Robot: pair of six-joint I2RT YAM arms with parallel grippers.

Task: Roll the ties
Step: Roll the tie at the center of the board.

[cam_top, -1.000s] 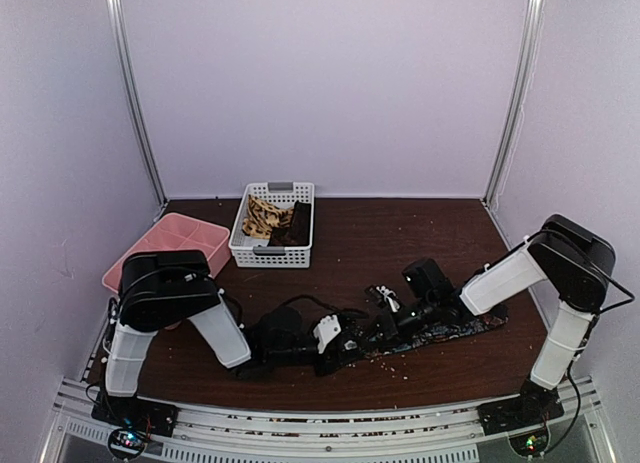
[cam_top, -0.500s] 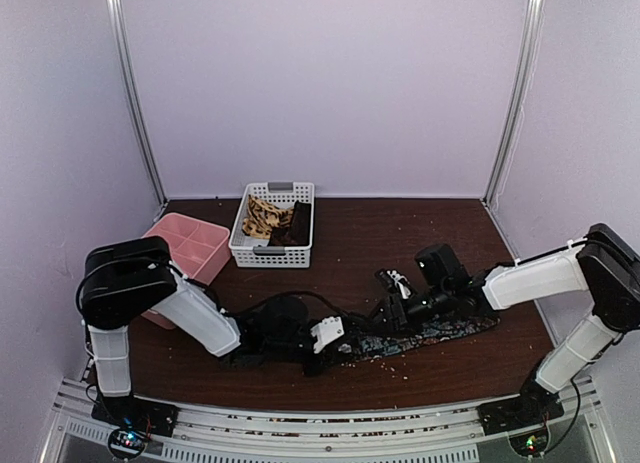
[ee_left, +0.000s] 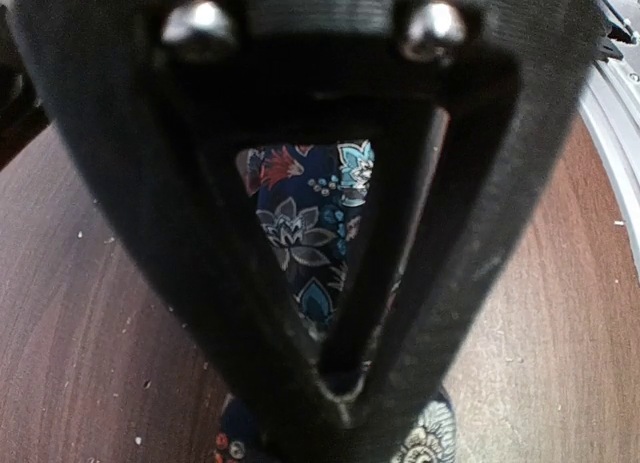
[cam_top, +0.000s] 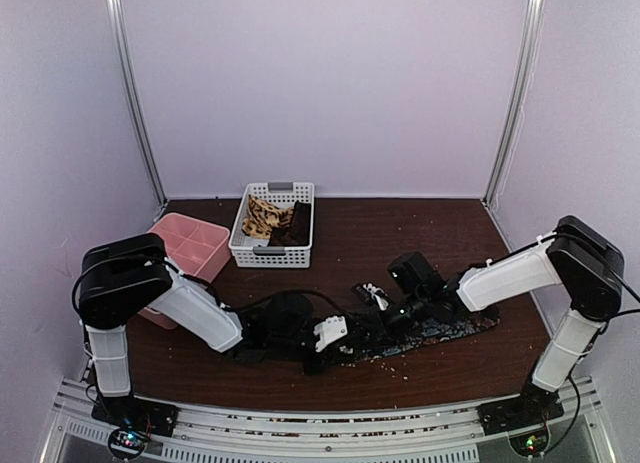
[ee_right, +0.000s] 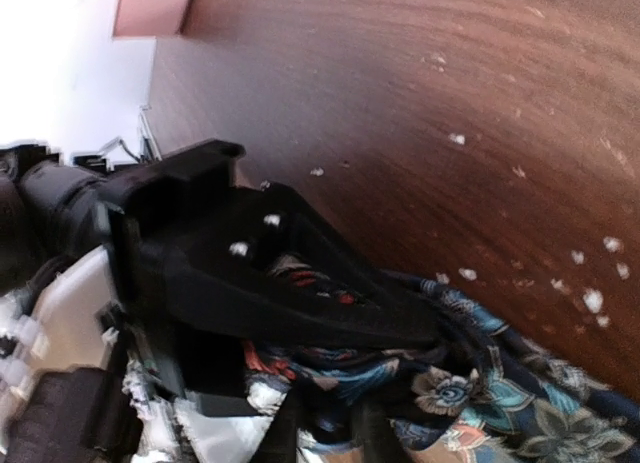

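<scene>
Sliding left, the right gripper (cam_top: 372, 295) has crowded my left gripper (cam_top: 330, 335), whose fingers (ee_left: 250, 313) are part open on the tie (cam_top: 445, 330) lying along the table (cam_top: 400, 233) front. Right's fingers I can't tell. I fear the heads clash, or fabric slips free when tugged.

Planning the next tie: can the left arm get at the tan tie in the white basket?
Probably yes: the tan tie lies in the open-topped basket with nothing standing between, though the left gripper is down on the floral tie.

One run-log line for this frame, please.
step: rolling | floral tie: lying on table | left gripper: part open on its end | right gripper: on it, grip unclear
</scene>
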